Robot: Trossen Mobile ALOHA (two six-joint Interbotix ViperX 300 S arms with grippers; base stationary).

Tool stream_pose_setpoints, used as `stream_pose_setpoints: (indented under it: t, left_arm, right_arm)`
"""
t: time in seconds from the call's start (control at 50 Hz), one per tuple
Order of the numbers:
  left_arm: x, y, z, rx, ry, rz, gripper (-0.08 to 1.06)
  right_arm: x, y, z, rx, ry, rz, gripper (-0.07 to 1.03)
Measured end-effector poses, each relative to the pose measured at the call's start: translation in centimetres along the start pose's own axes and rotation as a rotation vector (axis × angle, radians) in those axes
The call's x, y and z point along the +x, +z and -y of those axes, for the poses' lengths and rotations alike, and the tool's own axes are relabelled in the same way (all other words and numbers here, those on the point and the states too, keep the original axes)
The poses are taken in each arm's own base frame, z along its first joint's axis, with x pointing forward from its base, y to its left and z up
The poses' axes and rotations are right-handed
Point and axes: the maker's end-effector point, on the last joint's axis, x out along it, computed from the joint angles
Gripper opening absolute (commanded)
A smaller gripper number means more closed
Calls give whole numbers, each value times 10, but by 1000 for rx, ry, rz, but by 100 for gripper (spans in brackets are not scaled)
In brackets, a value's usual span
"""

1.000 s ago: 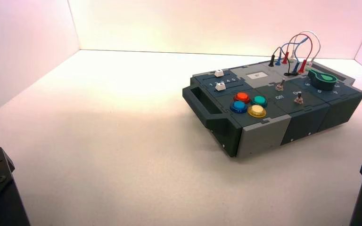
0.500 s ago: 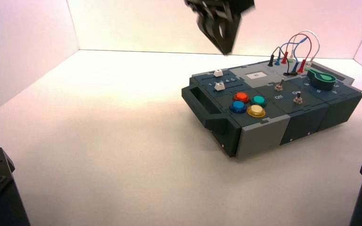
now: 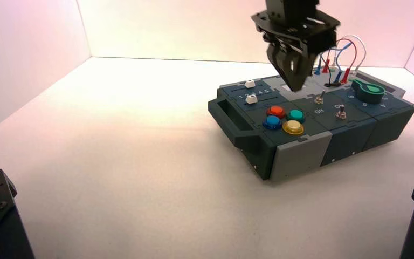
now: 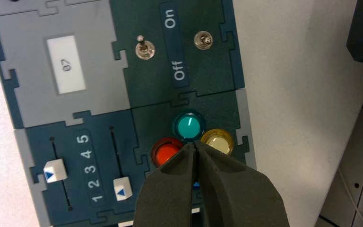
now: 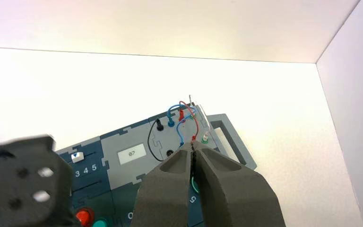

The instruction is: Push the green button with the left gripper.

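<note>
The green button [image 3: 296, 115] sits on the dark box [image 3: 248, 141] with red [image 3: 275, 111], blue [image 3: 272, 122] and yellow [image 3: 293, 127] neighbours. My left gripper [image 3: 295, 86] hangs shut and empty above the box's middle, up from the buttons. In the left wrist view its tip [image 4: 194, 144] lies just short of the green button [image 4: 188, 126], between the red [image 4: 166, 152] and yellow [image 4: 217, 141] buttons; the blue one is mostly hidden under the fingers. My right gripper [image 5: 192, 144] is shut and empty, held above the box's wire end; it does not show in the high view.
Two toggle switches [image 4: 144, 48] stand by the On/Off label. Two white sliders [image 4: 55, 170] run beside the numbers. A display [image 4: 66, 65], plugged wires [image 3: 337, 59] and a large green knob [image 3: 367, 90] lie farther back. White walls enclose the table.
My left gripper came into the high view from the top, then moved down and to the right over the box. The box has not moved.
</note>
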Motion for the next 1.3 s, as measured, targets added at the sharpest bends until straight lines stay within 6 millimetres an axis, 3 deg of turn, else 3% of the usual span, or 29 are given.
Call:
stream_pose_setpoints:
  t: [0.44,1.3]
  left_arm:
    - [22,-3,2,30,-26,-55,-3]
    - [32,-4,0,28,-32,-73,-3]
  right_arm:
    - [0,-1,0,0,1,-2,-2]
    - [0,-1,0,1,1,-2,-2]
